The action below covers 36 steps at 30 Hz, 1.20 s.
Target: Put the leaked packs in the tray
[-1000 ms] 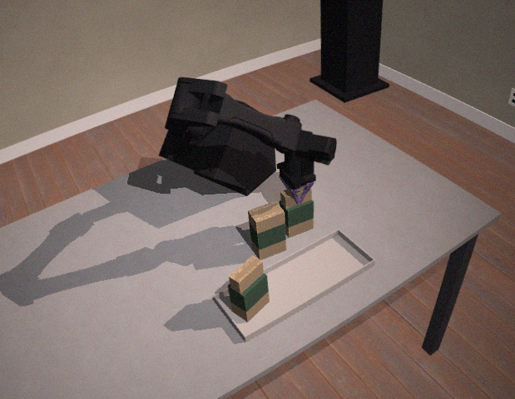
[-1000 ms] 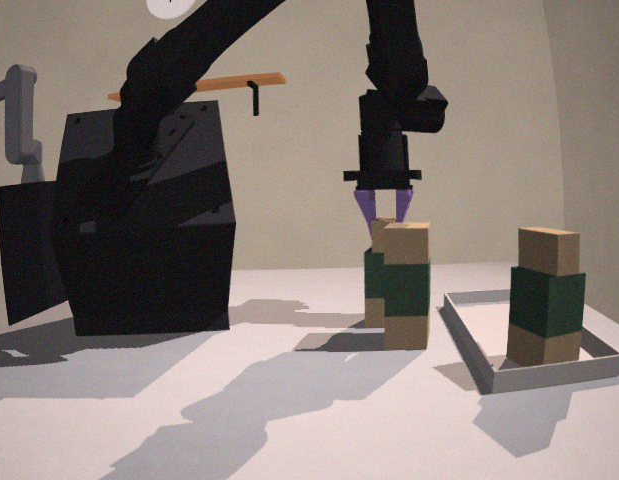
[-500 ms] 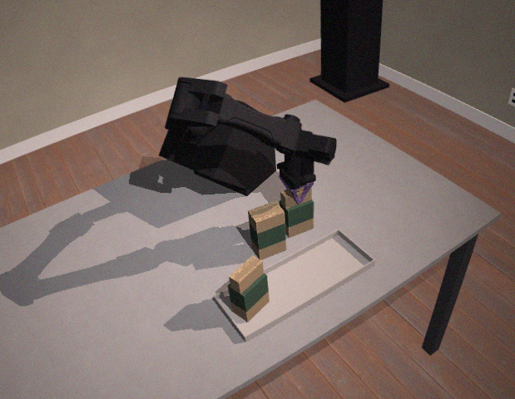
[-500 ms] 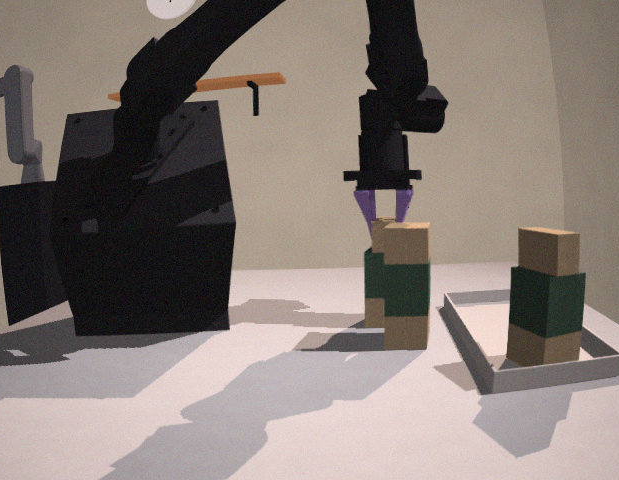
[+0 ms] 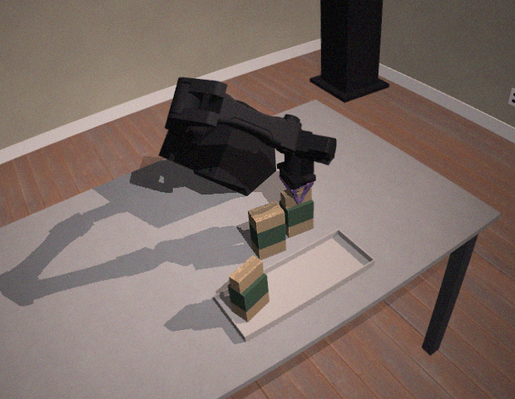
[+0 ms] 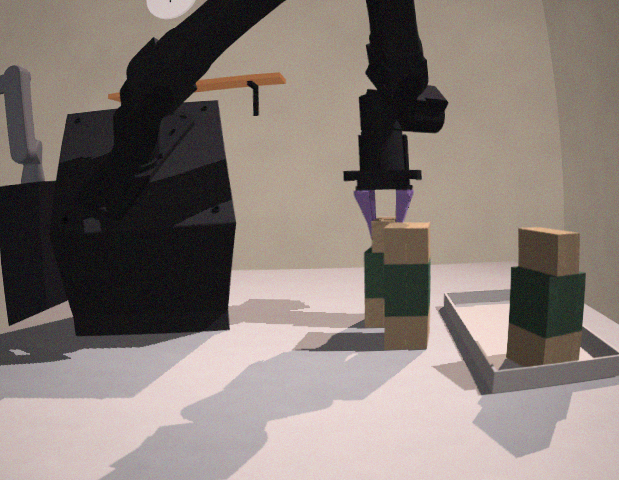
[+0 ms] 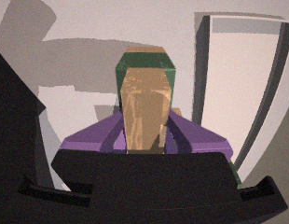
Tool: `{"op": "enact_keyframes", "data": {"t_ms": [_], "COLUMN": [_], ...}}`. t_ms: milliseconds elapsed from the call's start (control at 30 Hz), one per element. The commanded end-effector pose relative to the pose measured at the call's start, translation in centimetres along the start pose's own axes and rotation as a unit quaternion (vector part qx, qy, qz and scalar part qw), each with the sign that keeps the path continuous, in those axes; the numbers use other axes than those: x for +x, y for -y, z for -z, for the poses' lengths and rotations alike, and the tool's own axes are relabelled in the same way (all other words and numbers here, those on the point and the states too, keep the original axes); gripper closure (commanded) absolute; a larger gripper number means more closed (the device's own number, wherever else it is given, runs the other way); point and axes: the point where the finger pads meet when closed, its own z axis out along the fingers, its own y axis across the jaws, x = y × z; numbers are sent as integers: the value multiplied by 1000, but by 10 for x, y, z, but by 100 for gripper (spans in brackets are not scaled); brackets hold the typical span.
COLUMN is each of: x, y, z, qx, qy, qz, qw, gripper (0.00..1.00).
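Three tan coffee packs with green bands are in view. My gripper (image 5: 297, 194) (image 6: 384, 215) (image 7: 145, 110) comes straight down on the far pack (image 5: 299, 213) (image 6: 373, 273) (image 7: 144, 103), and its purple fingers are shut on the pack's tan top, which looks pinched narrow. That pack stands on the table. A second pack (image 5: 267, 229) (image 6: 406, 284) stands upright right next to it, nearer the tray. The third pack (image 5: 248, 288) (image 6: 546, 299) stands inside the shallow grey tray (image 5: 371, 259) (image 6: 552, 374) (image 7: 203, 70), at its near end.
The arm's black base (image 5: 223, 145) (image 6: 144, 222) sits on the table behind the packs. The tray's far end holds nothing. The table's right edge (image 5: 485, 223) is close beyond the tray. A black pillar (image 5: 349, 42) stands on the floor behind.
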Motion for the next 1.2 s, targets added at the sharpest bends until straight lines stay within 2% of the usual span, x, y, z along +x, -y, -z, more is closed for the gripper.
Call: {"op": "enact_keyframes", "data": {"t_ms": [0,533,667,933,1000,1167], "x": [-4,-4,-5,-5,-5,-5], "y": [-4,-3,11,10,10,9], "z": [0,1,16,40,40,57], "qx": [2,2,13,12,12,11], "qy": [1,1,12,14,14,14], "qz": [7,7,-8,-8,-8,-8], "qw": [1000,1000,1000,1000,1000,1000], "gripper": [74,74,74,74,74,74]}}
